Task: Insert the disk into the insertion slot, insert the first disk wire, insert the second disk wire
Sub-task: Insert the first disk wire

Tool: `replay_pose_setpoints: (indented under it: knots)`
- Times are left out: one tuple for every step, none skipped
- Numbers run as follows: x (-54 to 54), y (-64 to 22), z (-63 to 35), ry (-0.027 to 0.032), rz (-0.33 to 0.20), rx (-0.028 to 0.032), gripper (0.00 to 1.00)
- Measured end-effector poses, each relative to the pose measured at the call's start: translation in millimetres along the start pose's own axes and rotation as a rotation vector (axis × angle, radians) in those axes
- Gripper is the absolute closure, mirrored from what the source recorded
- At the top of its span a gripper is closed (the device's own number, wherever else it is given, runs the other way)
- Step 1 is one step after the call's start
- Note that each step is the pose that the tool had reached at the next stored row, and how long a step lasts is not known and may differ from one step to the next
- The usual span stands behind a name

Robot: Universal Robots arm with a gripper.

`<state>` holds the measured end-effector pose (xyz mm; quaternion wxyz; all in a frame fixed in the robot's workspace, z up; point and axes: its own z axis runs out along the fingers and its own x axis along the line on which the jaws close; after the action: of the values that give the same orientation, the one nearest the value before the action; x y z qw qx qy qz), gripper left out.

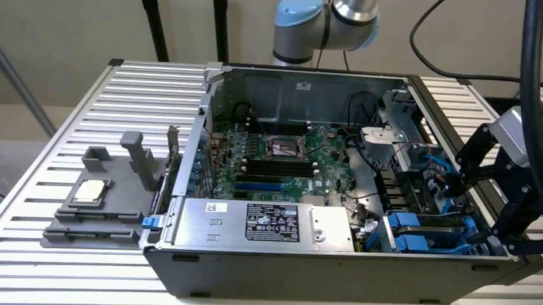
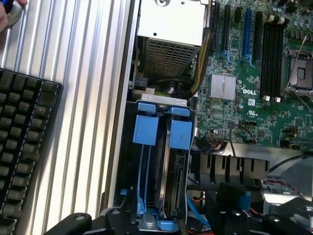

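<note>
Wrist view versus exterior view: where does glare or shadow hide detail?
Wrist view: the power supply top is washed out white, the table slats glare pale, and the inside of the slot falls dark. Exterior view: light is even, the power supply's label carries no glare, and only the case's back wall sits in soft shadow.

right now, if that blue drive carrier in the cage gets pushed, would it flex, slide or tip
The blue carrier looks like thin moulded plastic, so its long arms would probably flex a little. Standing between the drive cage walls, it would likely slide rather than tip. The drive it seems to hold should make it heavy for its size.
</note>
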<state>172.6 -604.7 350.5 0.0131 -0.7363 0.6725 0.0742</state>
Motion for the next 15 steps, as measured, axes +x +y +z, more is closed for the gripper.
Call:
replay_pose_setpoints:
  knots:
    - [0.3,-0.9,0.7,-0.0011,-0.002,-0.0004,0.34]
    - [0.4,-1.6,1.4,-0.0026,-0.004,-0.0008,0.34]
    - [0.6,-2.2,2.0,-0.0039,-0.008,-0.0011,0.34]
    - [0.8,-2.7,2.5,-0.0053,-0.011,-0.0014,0.34]
    - [0.9,-3.3,3.0,-0.0069,-0.015,-0.0017,0.34]
    - [1.0,-3.9,3.3,-0.0092,-0.021,-0.0022,0.34]
    - [1.1,-4.6,3.5,-0.0118,-0.028,-0.0027,0.34]
    - [1.2,-5.4,3.6,-0.0146,-0.034,-0.0033,0.34]
    - [1.2,-6.4,3.6,-0.0170,-0.040,-0.0038,0.34]
    - [1.3,-7.5,3.5,-0.0198,-0.047,-0.0042,0.43]
    - [1.5,-9.0,3.4,-0.0226,-0.052,-0.0046,0.43]
    - [1.6,-10.8,3.2,-0.0248,-0.057,-0.0051,0.43]
    - [1.8,-12.6,3.1,-0.0264,-0.063,-0.0056,0.49]
    - [1.9,-14.2,3.0,-0.0279,-0.068,-0.0062,0.49]
    - [2.0,-15.3,2.9,-0.0289,-0.075,-0.0069,0.49]
